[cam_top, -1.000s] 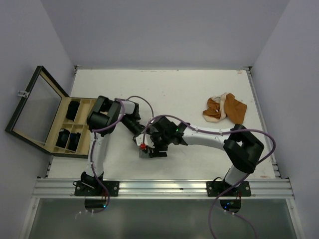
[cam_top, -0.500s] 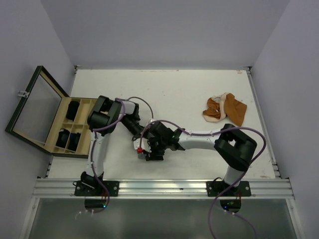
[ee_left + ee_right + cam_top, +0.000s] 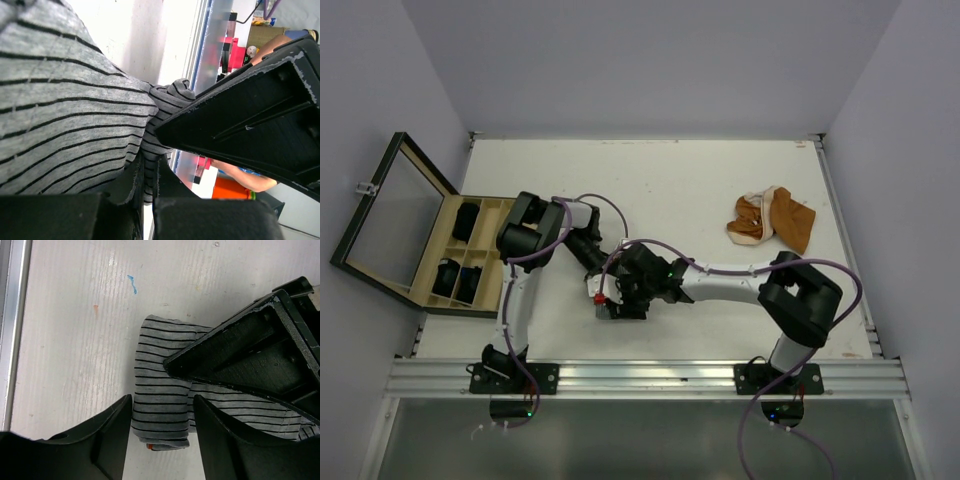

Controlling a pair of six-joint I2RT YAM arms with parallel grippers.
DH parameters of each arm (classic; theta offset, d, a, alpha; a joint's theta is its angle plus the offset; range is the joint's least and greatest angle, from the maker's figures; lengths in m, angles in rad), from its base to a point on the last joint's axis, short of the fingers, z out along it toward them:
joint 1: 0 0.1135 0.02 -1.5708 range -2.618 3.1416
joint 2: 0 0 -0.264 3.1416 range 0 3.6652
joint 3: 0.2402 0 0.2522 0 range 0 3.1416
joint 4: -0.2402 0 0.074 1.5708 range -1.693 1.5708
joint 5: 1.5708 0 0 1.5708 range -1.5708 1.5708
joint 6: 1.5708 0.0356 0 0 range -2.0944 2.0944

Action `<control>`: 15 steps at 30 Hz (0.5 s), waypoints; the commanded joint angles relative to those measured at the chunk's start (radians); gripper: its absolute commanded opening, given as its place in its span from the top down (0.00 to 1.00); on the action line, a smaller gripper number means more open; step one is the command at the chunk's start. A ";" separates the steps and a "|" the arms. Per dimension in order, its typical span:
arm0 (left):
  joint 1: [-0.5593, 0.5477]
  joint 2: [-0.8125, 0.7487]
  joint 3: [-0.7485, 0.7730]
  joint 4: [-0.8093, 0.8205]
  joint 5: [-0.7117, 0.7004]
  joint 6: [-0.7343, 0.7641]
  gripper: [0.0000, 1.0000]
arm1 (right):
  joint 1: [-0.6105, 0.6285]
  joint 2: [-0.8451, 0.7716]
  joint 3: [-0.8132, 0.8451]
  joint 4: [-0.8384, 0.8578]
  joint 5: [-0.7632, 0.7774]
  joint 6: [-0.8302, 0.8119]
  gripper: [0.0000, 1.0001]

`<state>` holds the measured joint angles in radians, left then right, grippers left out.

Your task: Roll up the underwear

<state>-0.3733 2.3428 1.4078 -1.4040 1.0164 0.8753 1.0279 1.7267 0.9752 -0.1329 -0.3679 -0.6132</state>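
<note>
Top external: wooden box [image 3: 492, 215] open, black underwear [image 3: 468, 220] in several compartments. Striped underwear [image 3: 160, 355] on worktop [image 3: 700, 180]; left gripper [image 3: 149, 200] jaws pinching it, right gripper [image 3: 161, 407] jaws spread astride.

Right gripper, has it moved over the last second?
Yes. In the top view the right gripper has shifted slightly down, over the striped underwear.
</note>
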 commanded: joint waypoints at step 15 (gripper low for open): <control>0.016 0.000 -0.018 0.278 -0.253 0.071 0.90 | -0.014 0.068 0.005 0.056 -0.094 0.065 1.00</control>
<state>-0.3679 2.3405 1.4082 -1.4185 0.9852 0.8745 1.0252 1.7485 0.9779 -0.1032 -0.4011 -0.5789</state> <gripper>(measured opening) 0.080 0.070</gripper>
